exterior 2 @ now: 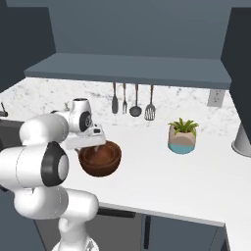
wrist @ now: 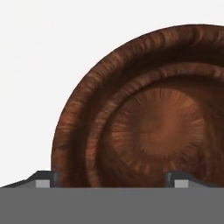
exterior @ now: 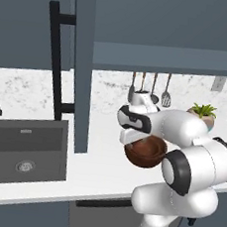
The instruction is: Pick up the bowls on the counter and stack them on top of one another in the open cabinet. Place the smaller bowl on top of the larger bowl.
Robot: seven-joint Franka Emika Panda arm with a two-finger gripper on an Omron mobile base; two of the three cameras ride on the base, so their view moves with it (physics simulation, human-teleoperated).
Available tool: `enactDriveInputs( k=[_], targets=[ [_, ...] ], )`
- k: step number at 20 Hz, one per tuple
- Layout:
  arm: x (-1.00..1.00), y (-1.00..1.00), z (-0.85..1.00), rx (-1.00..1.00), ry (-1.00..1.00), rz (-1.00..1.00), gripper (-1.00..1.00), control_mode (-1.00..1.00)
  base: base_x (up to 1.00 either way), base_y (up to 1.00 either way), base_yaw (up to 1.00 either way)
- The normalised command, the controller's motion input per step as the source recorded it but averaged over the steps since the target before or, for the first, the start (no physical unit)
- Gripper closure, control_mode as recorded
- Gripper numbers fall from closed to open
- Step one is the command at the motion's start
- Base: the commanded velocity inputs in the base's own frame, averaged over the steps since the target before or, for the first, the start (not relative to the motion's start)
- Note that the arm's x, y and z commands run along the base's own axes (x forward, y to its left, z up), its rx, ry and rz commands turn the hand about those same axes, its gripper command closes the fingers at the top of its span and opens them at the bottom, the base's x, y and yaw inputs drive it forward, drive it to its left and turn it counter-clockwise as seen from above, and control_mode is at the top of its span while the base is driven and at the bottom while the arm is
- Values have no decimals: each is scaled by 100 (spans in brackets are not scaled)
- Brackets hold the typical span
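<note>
On the left the cabinet (exterior: 161,58) stands open above the counter (exterior: 99,169), its shelf bare. Right of the sink, the gripper (wrist: 113,181) straddles the rim of the larger bowl (exterior 2: 100,159), apparently open, with the bowl resting on the counter. The grasping step seems under way; next, close the fingers on the rim.

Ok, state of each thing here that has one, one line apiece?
larger bowl: upright, not gripped, on the counter.
gripper: open over the bowl's wall, fingers either side.
cabinet: door swung open, shelf bare.
sink: dry, nothing in it.
</note>
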Motion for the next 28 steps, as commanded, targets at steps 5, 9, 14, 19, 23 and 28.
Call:
enactDriveInputs(
  k=[5,9,14,19,23,28],
  targets=[
    [-15,17,32,0,0,0,-100,-100,0,0,0],
    [-14,38,1,0,0,0,-100,-100,0,0,0],
    [7,12,-11,0,-1,0,-100,-100,0,0,0],
    [8,-12,-10,0,-2,3,-100,-100,0,0,0],
    [0,2,-29,0,0,3,-100,-100,0,0,0],
    [3,3,-27,0,0,2,-100,-100,0,0,0]
  ],
)
